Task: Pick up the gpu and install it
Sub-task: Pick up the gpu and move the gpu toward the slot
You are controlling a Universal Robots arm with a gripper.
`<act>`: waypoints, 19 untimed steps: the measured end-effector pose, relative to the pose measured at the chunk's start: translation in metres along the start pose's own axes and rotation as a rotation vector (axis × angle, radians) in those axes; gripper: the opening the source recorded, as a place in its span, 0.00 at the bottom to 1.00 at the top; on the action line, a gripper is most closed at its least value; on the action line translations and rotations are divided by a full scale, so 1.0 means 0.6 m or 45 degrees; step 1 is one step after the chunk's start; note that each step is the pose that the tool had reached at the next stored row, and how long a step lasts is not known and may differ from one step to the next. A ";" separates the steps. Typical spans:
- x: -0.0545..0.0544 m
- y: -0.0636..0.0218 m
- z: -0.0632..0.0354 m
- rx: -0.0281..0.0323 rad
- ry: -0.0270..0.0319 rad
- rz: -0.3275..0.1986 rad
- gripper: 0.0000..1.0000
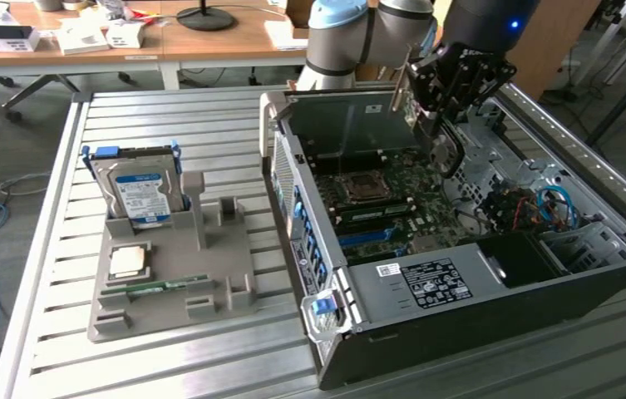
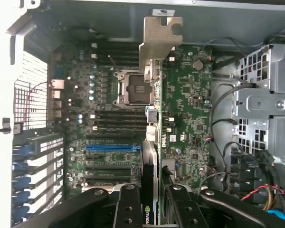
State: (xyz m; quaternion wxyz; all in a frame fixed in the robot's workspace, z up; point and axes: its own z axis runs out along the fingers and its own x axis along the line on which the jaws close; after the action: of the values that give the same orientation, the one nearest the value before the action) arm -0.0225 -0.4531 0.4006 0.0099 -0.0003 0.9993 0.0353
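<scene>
My gripper (image 2: 149,202) is shut on the gpu (image 2: 151,142), a thin black card seen edge-on between the two black fingers (image 2: 128,204). Its silvery bracket (image 2: 159,40) points upward. The card hangs above the green motherboard (image 2: 190,109), over the row of expansion slots, including a blue one (image 2: 111,147), and clear of them. In the exterior view the gripper (image 1: 442,125) hovers over the back of the open computer case (image 1: 435,332), with the bracket (image 1: 407,79) showing beside it.
A grey holder tray (image 1: 169,274) at the exterior view's left carries a blue-labelled hard drive (image 1: 140,191), a CPU (image 1: 127,262) and a green RAM stick (image 1: 152,287). Cables (image 1: 545,204) and a drive cage (image 2: 266,109) crowd one side of the case.
</scene>
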 end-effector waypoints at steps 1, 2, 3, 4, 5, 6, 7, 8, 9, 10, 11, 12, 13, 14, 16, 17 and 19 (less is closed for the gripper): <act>-0.003 0.000 0.000 -0.0001 0.0002 0.000 0.26; -0.006 0.000 0.000 0.0000 0.0004 0.000 0.26; -0.009 0.000 0.000 -0.0001 0.0005 0.000 0.26; -0.012 0.000 0.001 -0.0001 0.0006 0.000 0.26; -0.014 0.000 0.001 0.0000 0.0005 0.000 0.26; -0.014 0.000 0.001 0.0000 0.0006 0.000 0.26; -0.014 0.000 0.003 -0.0002 0.0005 0.000 0.26; -0.014 0.000 0.006 -0.0002 0.0005 0.000 0.26; -0.014 -0.001 0.009 0.0001 0.0006 0.000 0.26; -0.014 -0.001 0.012 0.0000 0.0005 0.000 0.26; -0.014 -0.001 0.015 0.0001 0.0006 0.000 0.26; -0.014 -0.001 0.018 0.0000 0.0006 0.000 0.26; -0.014 -0.001 0.021 0.0000 0.0006 0.000 0.26; -0.014 -0.002 0.024 0.0000 0.0006 0.000 0.26; -0.014 -0.002 0.030 -0.0002 0.0006 0.000 0.26; -0.014 -0.002 0.033 0.0001 0.0006 0.000 0.26; -0.014 -0.003 0.039 -0.0001 0.0006 0.000 0.26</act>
State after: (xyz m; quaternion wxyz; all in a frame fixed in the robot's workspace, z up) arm -0.0138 -0.4531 0.3775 0.0097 -0.0003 0.9993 0.0353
